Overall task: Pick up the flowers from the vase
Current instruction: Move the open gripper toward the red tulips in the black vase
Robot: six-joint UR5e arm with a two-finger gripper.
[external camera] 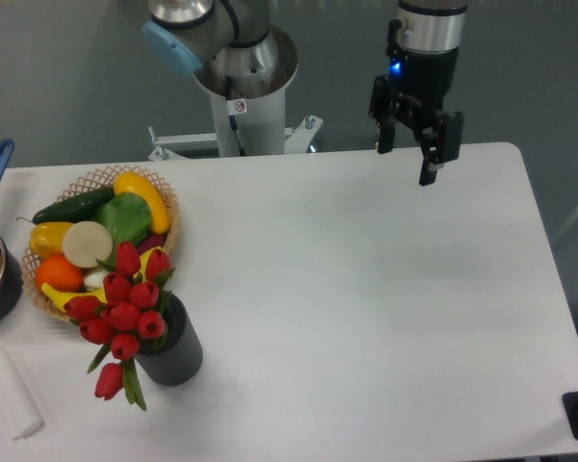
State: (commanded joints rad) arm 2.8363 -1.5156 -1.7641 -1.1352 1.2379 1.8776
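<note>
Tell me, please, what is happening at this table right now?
The robot arm has nothing in hand yet. Its gripper hangs open above the far right part of the white table. The red flowers sit untouched in the dark grey vase at the front left, beside a wicker basket of fruit and vegetables.

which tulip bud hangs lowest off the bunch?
The drooping bud, hanging left of the vase below the other flowers, which cluster above the rim.

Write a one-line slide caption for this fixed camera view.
Open end effector hovers over the table's far edge, far from the red flowers standing in the vase beside a wicker basket.
</note>
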